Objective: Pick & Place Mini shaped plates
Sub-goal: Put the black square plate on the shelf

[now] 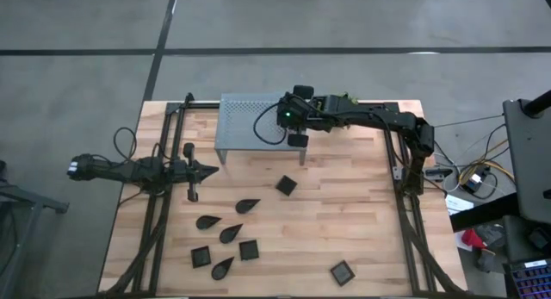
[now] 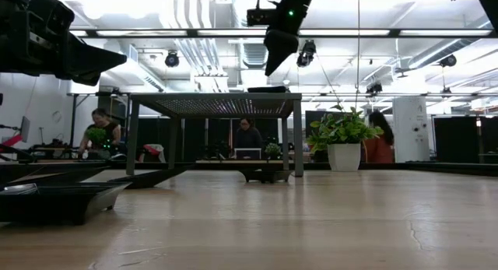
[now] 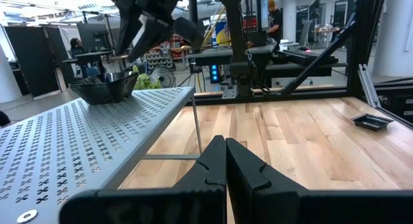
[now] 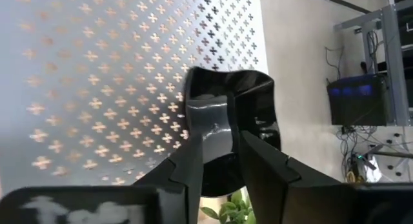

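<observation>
A glossy black wavy-edged mini plate (image 3: 103,88) rests by its base on the grey perforated shelf (image 1: 245,118), near the shelf's right end. My right gripper (image 4: 235,130) slants down over it, open, with its fingers still clear of the plate's rim (image 4: 258,101). Several more black mini plates lie on the wooden table: leaf shapes (image 1: 247,205) and small squares (image 1: 286,185). My left gripper (image 1: 211,171) waits shut and level at the table's left side, with nothing in it. My right gripper's fingers (image 4: 213,153) stand above the plate, coming from above at a slant from the table's right. The plate sits upright on the shelf. The fingers do not touch it.
The shelf stands on thin legs (image 3: 197,127) at the table's far middle, with room beneath it. A potted green plant (image 2: 342,138) stands at the far right. One square plate (image 1: 343,271) lies apart near the front edge. People show in the room beyond.
</observation>
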Action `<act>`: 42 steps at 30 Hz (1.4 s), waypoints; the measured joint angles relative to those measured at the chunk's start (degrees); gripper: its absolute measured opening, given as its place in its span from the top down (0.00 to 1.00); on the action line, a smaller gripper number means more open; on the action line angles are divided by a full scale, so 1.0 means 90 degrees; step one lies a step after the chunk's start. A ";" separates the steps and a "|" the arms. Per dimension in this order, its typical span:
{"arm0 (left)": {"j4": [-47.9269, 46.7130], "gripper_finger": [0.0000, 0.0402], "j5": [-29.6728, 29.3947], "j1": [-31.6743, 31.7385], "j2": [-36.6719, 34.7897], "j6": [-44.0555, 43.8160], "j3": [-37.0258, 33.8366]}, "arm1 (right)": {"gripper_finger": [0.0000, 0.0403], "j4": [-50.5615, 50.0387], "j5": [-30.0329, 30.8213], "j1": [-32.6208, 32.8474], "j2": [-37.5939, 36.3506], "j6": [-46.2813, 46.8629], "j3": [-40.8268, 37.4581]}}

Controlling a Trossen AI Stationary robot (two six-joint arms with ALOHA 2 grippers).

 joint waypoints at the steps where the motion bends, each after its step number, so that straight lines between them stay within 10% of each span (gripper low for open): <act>1: 0.0000 1.00 0.0001 -0.0001 0.0000 -0.0002 0.0000 | 0.74 -0.0003 -0.0005 0.0037 -0.0006 0.0038 0.0000; 21: 0.0000 1.00 0.0000 0.0000 0.0000 0.0000 0.0000 | 0.81 -0.0701 -0.1005 0.1115 -0.0037 0.0715 0.0000; 42: 0.0000 1.00 0.0000 0.0000 0.0000 0.0000 0.0000 | 0.86 -0.2139 -0.1370 0.3894 -0.0037 0.2663 -0.0164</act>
